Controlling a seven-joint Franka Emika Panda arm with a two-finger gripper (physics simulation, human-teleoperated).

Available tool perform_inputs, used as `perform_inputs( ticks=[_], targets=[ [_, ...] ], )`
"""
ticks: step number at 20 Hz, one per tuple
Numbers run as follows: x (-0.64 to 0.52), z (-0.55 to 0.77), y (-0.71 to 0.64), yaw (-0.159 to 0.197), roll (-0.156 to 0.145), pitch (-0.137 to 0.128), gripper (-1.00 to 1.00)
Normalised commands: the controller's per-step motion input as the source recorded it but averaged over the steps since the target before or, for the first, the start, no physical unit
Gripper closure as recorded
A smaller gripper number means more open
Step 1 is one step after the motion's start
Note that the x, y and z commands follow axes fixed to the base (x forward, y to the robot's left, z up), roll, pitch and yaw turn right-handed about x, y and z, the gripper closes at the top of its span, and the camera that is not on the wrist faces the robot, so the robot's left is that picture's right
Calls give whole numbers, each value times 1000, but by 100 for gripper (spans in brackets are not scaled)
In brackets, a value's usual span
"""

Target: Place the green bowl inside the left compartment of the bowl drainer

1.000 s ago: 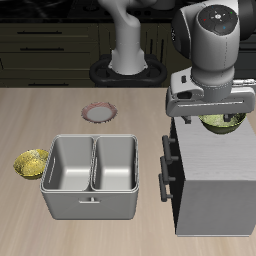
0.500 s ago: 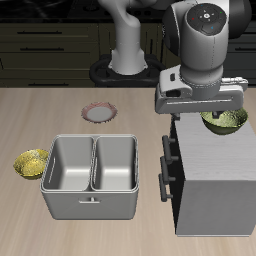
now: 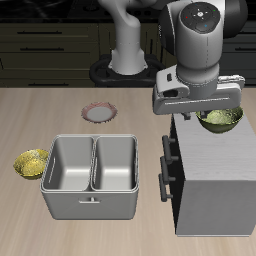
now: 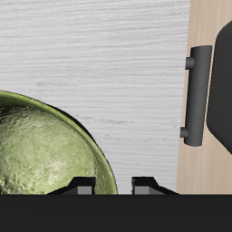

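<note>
**Green bowl on the cabinet top, drainer wells bare**

Nearest us sits the bowl drainer (image 3: 92, 176), both wells holding nothing. Farther back, the green bowl (image 3: 222, 120) rests on the grey cabinet (image 3: 215, 190). Our gripper (image 4: 112, 185) hangs over the bowl's rim, fingertips (image 4: 83, 186) slightly apart; we cannot tell whether they pinch it.

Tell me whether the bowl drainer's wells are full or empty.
Empty. Both wells of the bowl drainer show bare metal floors; the green bowl sits on the grey cabinet.
</note>
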Motion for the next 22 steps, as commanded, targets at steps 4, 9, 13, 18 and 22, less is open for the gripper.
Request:
perform_inputs(
  ticks=[4, 9, 13, 18, 22],
  targets=[
    [-13, -4, -15, 2, 5, -1, 100],
    [-6, 70, -80, 15, -5, -20, 100],
    [-28, 95, -280, 8, -42, -16, 100],
    [-150, 293, -560, 4, -77, -44, 100],
    [-202, 286, -708, 0, -96, -41, 100]
  ],
)
